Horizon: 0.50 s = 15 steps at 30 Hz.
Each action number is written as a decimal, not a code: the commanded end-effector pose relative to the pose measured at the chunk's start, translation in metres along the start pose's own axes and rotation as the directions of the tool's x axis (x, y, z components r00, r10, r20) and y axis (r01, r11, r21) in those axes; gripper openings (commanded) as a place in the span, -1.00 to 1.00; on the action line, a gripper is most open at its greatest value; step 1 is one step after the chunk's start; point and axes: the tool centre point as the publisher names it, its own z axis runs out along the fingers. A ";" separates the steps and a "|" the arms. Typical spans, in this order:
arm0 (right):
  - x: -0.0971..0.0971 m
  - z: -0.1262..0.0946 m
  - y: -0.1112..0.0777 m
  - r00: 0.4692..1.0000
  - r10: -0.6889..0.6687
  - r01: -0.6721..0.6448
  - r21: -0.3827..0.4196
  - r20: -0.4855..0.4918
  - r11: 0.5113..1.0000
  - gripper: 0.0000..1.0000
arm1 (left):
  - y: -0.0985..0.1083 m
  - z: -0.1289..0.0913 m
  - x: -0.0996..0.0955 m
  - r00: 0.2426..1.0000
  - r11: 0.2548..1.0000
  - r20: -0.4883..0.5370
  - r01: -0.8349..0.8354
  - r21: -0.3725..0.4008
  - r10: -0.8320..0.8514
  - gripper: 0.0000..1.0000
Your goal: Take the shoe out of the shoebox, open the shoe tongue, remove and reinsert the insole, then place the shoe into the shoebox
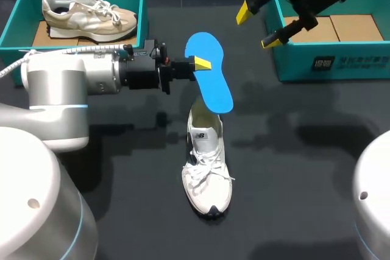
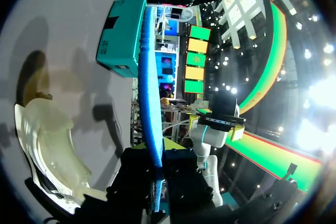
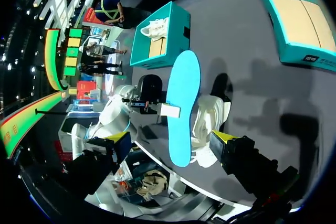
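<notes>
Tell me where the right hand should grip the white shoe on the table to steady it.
Probably the forefoot, pinched across its sides from above on the right. The white shoe stands on its sole, toe toward the robot; its heel opening lies under the blue insole in the left hand, so keep that end clear.

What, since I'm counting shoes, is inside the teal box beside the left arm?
One beige sneaker rests on a brown cardboard liner in the teal box. The sneaker covers the liner beneath it; anything under it is unseen.
</notes>
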 end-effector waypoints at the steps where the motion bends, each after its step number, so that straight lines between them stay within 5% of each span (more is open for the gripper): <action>1: 0.016 0.001 -0.007 0.968 -0.012 0.015 -0.011 0.251 1.000 1.00 | 0.000 0.001 -0.001 1.000 1.000 -0.001 -0.001 0.001 0.001 -1.00; 15: 0.050 0.025 -0.012 0.865 -0.042 0.019 0.051 0.500 0.999 1.00 | 0.000 0.001 -0.001 1.000 1.000 -0.001 -0.001 0.001 0.001 -1.00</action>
